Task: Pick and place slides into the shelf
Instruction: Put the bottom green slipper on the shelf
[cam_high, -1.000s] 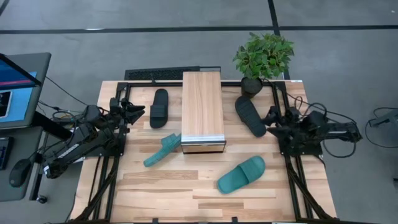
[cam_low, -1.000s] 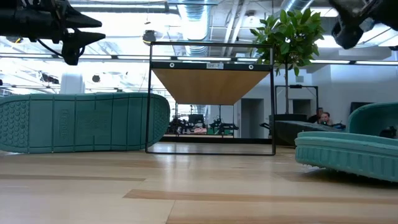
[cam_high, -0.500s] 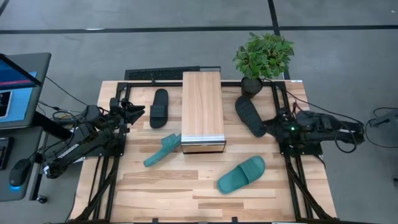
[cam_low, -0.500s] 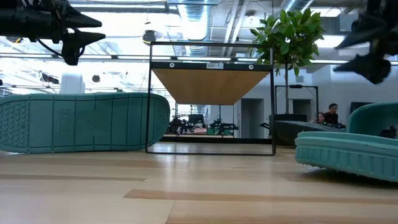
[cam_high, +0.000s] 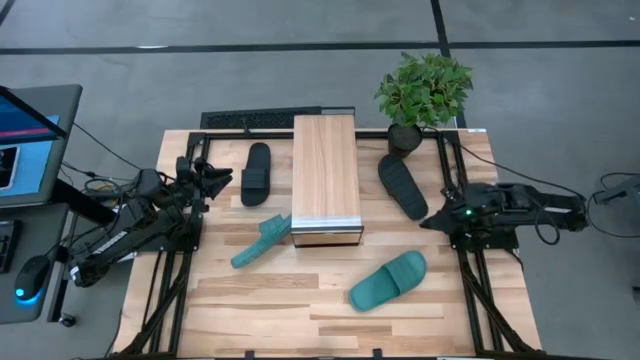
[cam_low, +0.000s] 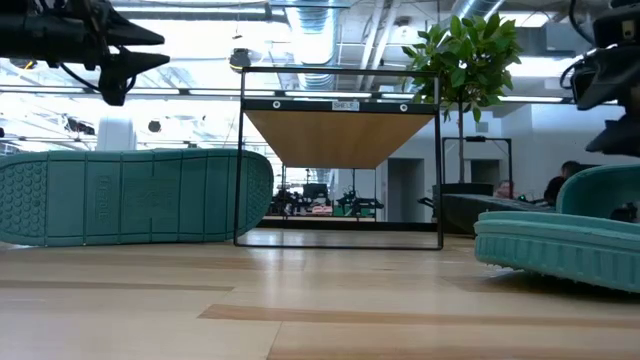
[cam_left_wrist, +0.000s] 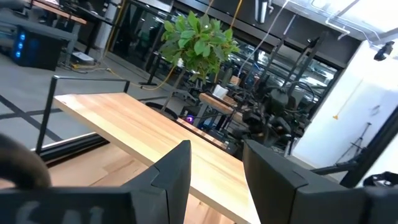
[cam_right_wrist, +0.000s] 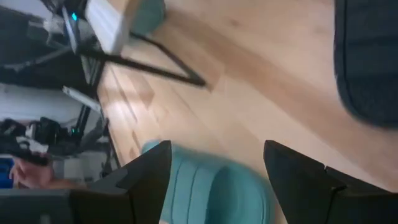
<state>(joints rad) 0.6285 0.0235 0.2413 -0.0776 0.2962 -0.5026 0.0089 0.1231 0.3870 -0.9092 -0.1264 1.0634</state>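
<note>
the shelf (cam_high: 325, 180) holds none of the slides (cam_high: 388, 281).

potted plant (cam_high: 424, 92), keyboard (cam_high: 261, 119), monitor (cam_high: 25, 128), wooden table (cam_high: 270, 300)

Bright even overhead light, soft shadows; right wrist view motion-blurred.

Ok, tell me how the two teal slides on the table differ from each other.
The teal slide by the shelf's front corner is tipped on its side, its ribbed sole showing in the low view; the teal slide near the table's front right lies flat, strap up. The first sits against the shelf; the second lies apart from it, on open tabletop. Both are the same teal colour and the same ribbed-strap style, and neither is in the shelf yet.
</note>
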